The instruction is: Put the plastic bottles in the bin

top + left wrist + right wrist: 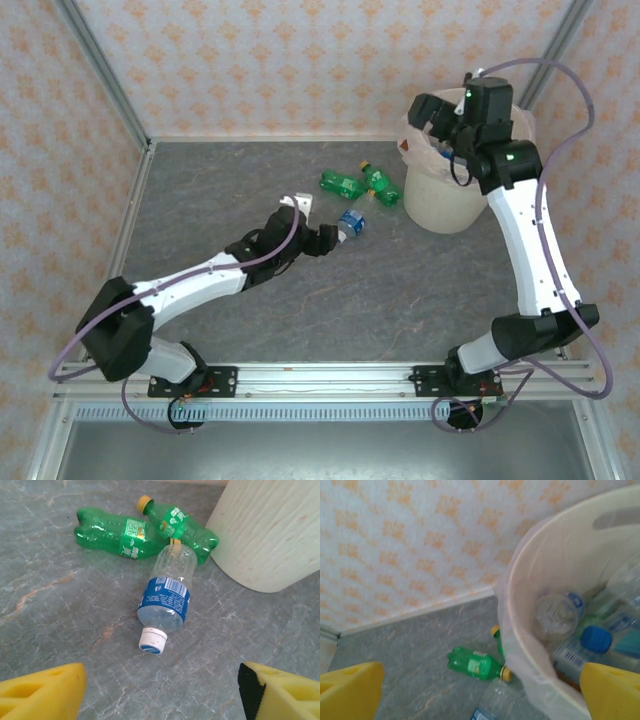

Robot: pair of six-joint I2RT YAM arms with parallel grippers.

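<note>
While left tool (160, 685) and right tool (479, 687) gape wide, green bottles (120, 535) seemingly touch the clear bottle (167, 592).

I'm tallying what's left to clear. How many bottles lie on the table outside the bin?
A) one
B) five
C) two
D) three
D: on the table outside the bin lie the clear blue-labelled bottle, the green bottle nearer the bin and the other green bottle.
</note>
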